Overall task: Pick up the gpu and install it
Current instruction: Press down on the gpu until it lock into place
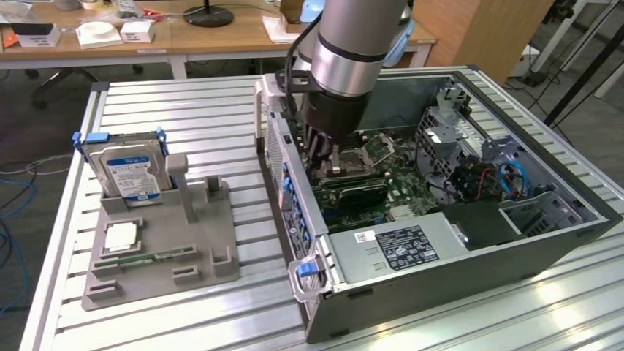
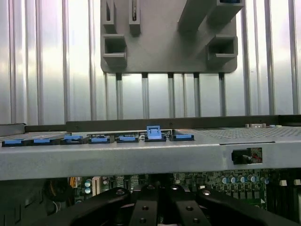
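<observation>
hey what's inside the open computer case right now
Inside the computer case: the green motherboard, a black labelled power supply, a metal drive cage and blue cables. The gripper reaches down over the board; what lies beneath it is covered.

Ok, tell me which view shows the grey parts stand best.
The exterior view: the whole grey stand lies in sight on the slatted table, the hard drive upright in it. The wrist view catches one end, with open sockets, beyond the case wall.
</observation>
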